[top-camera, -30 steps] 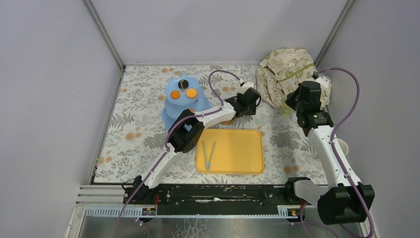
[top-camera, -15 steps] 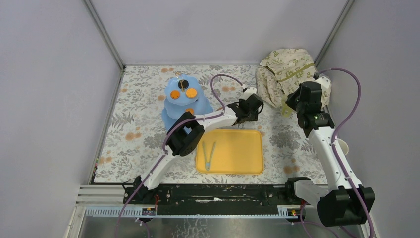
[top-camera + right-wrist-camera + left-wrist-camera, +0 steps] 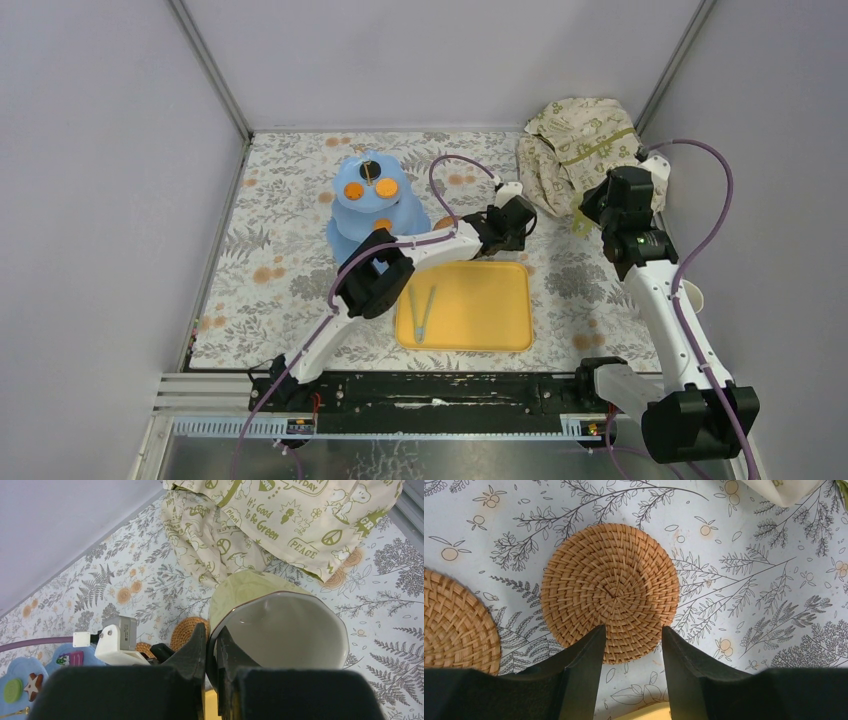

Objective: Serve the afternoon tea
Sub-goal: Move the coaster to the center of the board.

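Observation:
The light-blue three-tier stand [image 3: 372, 205] stands at the back left with orange biscuits [image 3: 386, 187] on top. In the right wrist view [image 3: 30, 680] it shows a star pastry. Two woven brown coasters lie on the mat just behind the tray, one [image 3: 610, 591] ahead of my left gripper and one [image 3: 454, 622] to its left. My left gripper [image 3: 631, 632] is open and empty, just over the first coaster's near edge. It also shows from above [image 3: 503, 225]. My right gripper [image 3: 211, 630] is shut on the rim of a pale cup [image 3: 280, 630], held above the mat. A second pale cup [image 3: 692, 295] sits at the right edge.
The yellow tray [image 3: 490, 310] with tongs [image 3: 422, 310] lies at the front middle, close in front of my left fingers. The cream cloth with green print [image 3: 580, 140] is heaped at the back right, just beyond the held cup. Walls close in on the left, back and right.
My left gripper has moved a little right and nearer, towards the tray's back edge. The right arm with the cup has shifted only slightly.

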`<state>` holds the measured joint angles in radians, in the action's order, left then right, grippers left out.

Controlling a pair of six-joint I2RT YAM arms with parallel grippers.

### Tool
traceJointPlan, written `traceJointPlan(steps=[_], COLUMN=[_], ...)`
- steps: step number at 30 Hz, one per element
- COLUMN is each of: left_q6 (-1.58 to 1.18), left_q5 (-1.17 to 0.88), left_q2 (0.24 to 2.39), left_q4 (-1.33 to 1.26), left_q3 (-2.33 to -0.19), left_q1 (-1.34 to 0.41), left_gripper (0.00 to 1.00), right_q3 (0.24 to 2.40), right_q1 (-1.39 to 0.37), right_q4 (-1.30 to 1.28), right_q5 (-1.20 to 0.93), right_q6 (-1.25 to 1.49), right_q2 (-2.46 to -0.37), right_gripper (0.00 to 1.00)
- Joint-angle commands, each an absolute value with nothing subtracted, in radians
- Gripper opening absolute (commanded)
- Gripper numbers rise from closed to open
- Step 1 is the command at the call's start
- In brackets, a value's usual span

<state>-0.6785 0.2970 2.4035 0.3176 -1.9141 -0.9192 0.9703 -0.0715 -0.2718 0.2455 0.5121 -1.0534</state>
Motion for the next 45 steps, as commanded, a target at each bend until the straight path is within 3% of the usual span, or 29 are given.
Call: traceJointPlan(steps=[1, 14, 22, 31, 45], left_q6=[-0.699, -0.649, -0.597, -0.563, -0.431], left_q5=[0.289, 0.369, 0.441, 0.608, 0.835], left_q2=[2.411, 2.428, 2.33, 1.974, 1.429], left_q4=[0.369, 0.403, 0.373, 0.251, 0.145], left_q3=[-1.874, -2.03, -2.055, -1.729, -1.379], left_q1=[-0.937, -0.924, -0.916, -0.907, -0.926], left_gripper=[0.52, 0.59, 0.6, 0.62, 0.62], right_q3=[0.99, 1.001, 1.024, 1.173, 1.487], right_q1=[-0.071, -0.071, -0.07, -0.087, -0.392], right_q4=[-0.189, -0.188, -0.196, -0.27, -0.419], right_q5=[0.272, 0.264, 0.236, 0.104, 0.24], right_q6=[0.495, 0.471, 0.456, 0.427, 0.369], right_q2=[-1.008, -1.043, -1.072, -1.22, -1.531], right_gripper=[0.0, 0.0, 0.0, 0.0, 0.0])
